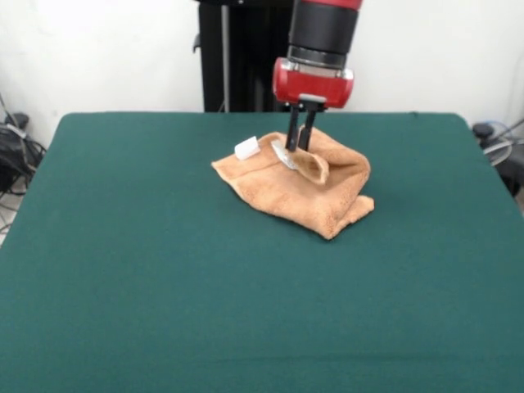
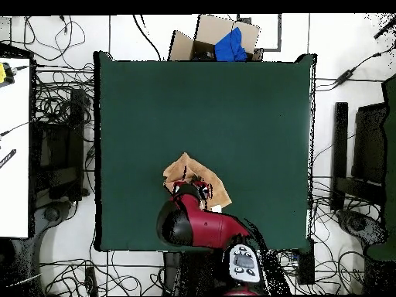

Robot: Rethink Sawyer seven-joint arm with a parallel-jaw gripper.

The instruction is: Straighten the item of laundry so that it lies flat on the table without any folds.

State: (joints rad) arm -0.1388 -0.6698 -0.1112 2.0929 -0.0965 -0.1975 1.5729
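Observation:
The peach-orange towel point(image 1: 299, 188) lies crumpled on the far middle of the dark green table point(image 1: 164, 270), with its right part folded over itself and a white tag point(image 1: 246, 148) sticking up at its far left corner. My gripper point(image 1: 298, 149) comes down at a slant onto the towel's far edge. Its fingers stand close together, pinched on a raised fold of the cloth. In the overhead view the towel point(image 2: 192, 172) shows partly, and the red arm point(image 2: 189, 223) covers its near part and the gripper.
The black pedestal point(image 1: 237, 57) stands behind the table's far edge. Cables and equipment lie on the floor around the table point(image 2: 46, 155). A cardboard box with blue cloth point(image 2: 228, 42) sits beyond the table's far side in the overhead view.

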